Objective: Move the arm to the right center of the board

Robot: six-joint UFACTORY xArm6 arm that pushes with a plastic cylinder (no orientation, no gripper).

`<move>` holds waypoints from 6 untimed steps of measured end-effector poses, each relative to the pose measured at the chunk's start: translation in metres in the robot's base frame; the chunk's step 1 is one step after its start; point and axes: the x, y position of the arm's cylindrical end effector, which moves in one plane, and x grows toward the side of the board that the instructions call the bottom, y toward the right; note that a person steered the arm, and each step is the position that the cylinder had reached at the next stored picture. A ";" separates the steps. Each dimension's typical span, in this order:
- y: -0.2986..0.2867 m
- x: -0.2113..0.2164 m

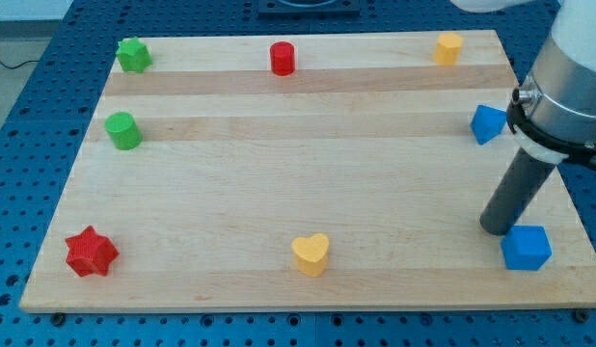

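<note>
My tip point(495, 229) rests on the wooden board point(279, 193) near its right edge, toward the view's bottom right. A blue cube point(526, 248) lies just right of and below the tip, close to it or touching. A blue angular block point(488, 123) lies above the tip near the right edge. The rod rises up and right to the white arm body point(568, 87).
A green star-like block point(134, 55), a red cylinder point(283, 59) and a yellow hexagonal block point(448, 47) sit along the top edge. A green cylinder point(122, 130) is at the left. A red star point(91, 253) and a yellow heart point(311, 254) sit near the bottom edge.
</note>
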 end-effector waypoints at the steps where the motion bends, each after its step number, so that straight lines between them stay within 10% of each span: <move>1: -0.008 -0.026; 6: -0.006 -0.082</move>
